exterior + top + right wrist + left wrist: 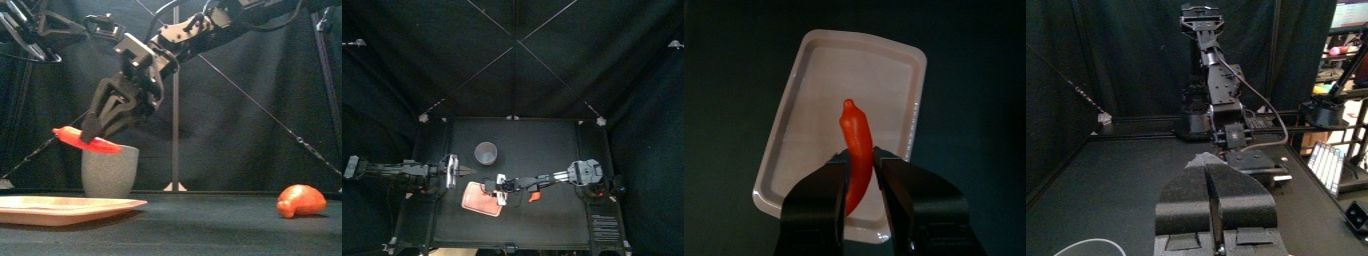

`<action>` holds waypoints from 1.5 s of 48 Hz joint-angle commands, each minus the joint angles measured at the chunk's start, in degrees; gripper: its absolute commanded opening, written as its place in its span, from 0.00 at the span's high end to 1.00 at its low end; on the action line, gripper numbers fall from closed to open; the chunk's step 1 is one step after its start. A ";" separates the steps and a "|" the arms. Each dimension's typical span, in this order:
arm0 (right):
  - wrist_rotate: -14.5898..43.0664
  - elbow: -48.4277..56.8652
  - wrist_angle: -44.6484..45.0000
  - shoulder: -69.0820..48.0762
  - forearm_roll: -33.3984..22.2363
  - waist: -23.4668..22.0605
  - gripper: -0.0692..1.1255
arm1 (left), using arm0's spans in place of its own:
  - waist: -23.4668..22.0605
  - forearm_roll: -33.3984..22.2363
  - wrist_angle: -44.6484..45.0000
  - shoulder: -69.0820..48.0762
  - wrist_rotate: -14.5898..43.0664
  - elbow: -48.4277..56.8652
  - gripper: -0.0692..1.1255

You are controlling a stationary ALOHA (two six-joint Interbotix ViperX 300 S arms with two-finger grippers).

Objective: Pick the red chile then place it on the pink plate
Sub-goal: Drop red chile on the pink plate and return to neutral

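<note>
- Top view: the right gripper is hanging over the pink plate at lower centre, while the left gripper is idling at the plate's left edge. It is close enough that a wide swing by the right arm risks a knock. An orange toy is lying just right of the plate.
- Front view: the right gripper is clamping the red chile well above the plate at lower left. Dropped from that height, the chile is likely bouncing off the shallow rim. A grey cup is standing close behind, and a drift backward risks landing the chile in it.
- Left wrist view: the left gripper's jaws are pressing together on nothing.
- Right wrist view: the jaws are pinching the chile around its middle, its tip pointing over the plate's middle. With so narrow a hold, the chile is liable to pivot or slip early.
</note>
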 commanded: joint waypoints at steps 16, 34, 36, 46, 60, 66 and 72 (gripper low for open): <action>-0.18 -4.13 -0.62 0.44 -0.09 0.18 0.22 | 0.09 0.09 -0.35 -0.18 0.09 -0.53 0.97; -0.18 7.56 -10.55 -13.10 -2.11 -0.53 0.21 | 0.09 0.09 -0.09 -0.18 0.18 -0.44 0.97; -0.18 10.11 -12.66 -15.56 -2.02 -0.62 0.21 | 0.09 0.09 0.00 -0.26 0.18 -0.44 0.97; -0.44 22.68 -22.94 -29.27 -2.11 -2.37 0.21 | 0.09 0.09 0.09 -0.35 0.18 -0.35 0.97; -0.70 38.76 -32.78 -49.57 -2.11 -5.62 0.21 | 0.26 0.18 0.09 -0.44 0.09 -0.09 0.97; -0.79 46.23 -35.16 -58.10 -2.20 -6.77 0.21 | 0.35 0.26 0.09 -0.53 0.18 -0.09 0.97; -0.44 53.70 -36.30 -67.24 -2.20 -6.86 0.21 | 0.35 0.26 0.09 -0.62 0.09 -0.09 0.97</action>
